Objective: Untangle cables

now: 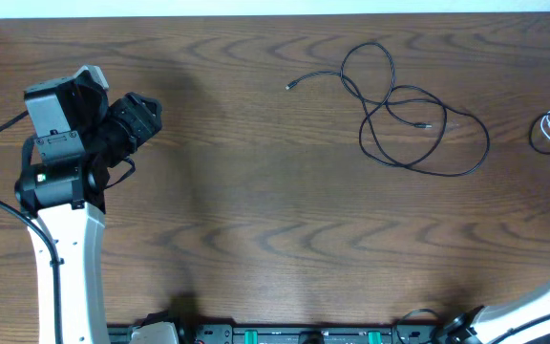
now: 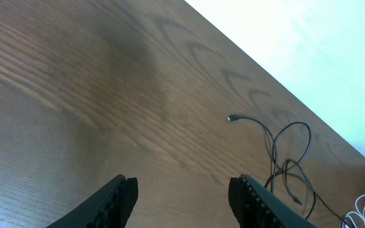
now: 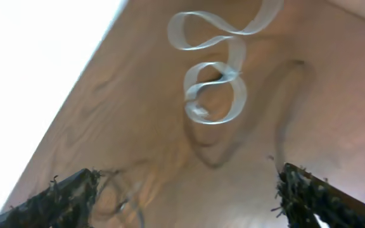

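overhead: a thin black looped cable [image 1: 390, 96] lies at two o'clock, a blurry, seemingly white looped cable [image 3: 199, 112] at three; left gripper [image 2: 182, 196] part-spread, right gripper [image 3: 185, 190] wide, both empty.

The overhead camera looked straight down on the wooden table [image 1: 256, 210] from high above, with the far edge at the top of its view. The left wrist camera sat high behind the left gripper [image 2: 182, 187] and faced obliquely across the table toward the far right corner. Both of these views shared the black cable [image 1: 391, 94]. The right wrist camera hung high over the table behind the right gripper [image 3: 189, 172]. Its view was blurred and faced the white cable [image 3: 198, 113], which the overhead view showed at its right edge.
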`<state>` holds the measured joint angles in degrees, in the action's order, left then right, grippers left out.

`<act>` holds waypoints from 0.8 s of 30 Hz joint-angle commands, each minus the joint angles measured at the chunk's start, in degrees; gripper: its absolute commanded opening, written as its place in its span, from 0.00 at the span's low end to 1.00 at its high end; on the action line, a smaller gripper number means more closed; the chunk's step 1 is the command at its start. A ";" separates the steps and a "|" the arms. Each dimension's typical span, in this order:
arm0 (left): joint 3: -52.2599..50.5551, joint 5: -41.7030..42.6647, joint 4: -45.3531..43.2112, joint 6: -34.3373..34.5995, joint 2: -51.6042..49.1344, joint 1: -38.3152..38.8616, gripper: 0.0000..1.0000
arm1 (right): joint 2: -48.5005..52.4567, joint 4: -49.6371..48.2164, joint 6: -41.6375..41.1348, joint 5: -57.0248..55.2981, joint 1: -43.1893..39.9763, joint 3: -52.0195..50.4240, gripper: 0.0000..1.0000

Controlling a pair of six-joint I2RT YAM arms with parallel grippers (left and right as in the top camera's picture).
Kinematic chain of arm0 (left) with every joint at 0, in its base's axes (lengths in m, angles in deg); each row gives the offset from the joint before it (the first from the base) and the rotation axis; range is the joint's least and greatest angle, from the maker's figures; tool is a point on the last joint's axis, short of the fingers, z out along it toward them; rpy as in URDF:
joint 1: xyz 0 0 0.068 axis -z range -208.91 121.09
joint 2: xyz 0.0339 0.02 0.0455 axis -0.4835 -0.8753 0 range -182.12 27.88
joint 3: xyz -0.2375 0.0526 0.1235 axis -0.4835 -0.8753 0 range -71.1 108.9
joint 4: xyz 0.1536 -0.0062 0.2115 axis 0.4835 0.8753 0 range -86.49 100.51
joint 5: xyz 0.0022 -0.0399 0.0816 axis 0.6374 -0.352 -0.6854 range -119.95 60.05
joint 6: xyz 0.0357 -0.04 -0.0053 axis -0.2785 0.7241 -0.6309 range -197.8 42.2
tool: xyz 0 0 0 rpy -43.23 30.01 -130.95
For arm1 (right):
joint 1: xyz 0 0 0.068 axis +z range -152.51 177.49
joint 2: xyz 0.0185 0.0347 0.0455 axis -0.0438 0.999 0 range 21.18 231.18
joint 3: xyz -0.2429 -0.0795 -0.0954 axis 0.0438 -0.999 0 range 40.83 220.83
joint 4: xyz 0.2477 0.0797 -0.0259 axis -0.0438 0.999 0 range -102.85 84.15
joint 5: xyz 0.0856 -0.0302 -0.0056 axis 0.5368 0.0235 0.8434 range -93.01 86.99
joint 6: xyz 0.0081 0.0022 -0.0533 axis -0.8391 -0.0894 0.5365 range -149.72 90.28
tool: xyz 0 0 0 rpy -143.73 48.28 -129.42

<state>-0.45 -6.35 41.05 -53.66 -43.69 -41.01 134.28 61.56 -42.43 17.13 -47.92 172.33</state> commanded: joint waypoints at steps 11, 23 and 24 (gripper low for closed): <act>1.20 -0.70 0.81 -1.25 0.09 0.07 0.53 | -7.80 9.01 15.87 2.58 22.67 0.39 0.99; 1.20 -0.70 1.01 -1.44 0.09 0.07 0.53 | -3.39 14.73 16.00 -13.42 33.53 0.37 0.99; 1.20 -0.70 1.01 -1.44 0.09 0.07 0.53 | -2.49 15.26 16.00 -13.70 33.70 0.37 0.99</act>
<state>-0.45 -6.35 42.06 -53.92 -43.69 -41.01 128.81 76.05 -27.46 8.02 -14.63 172.37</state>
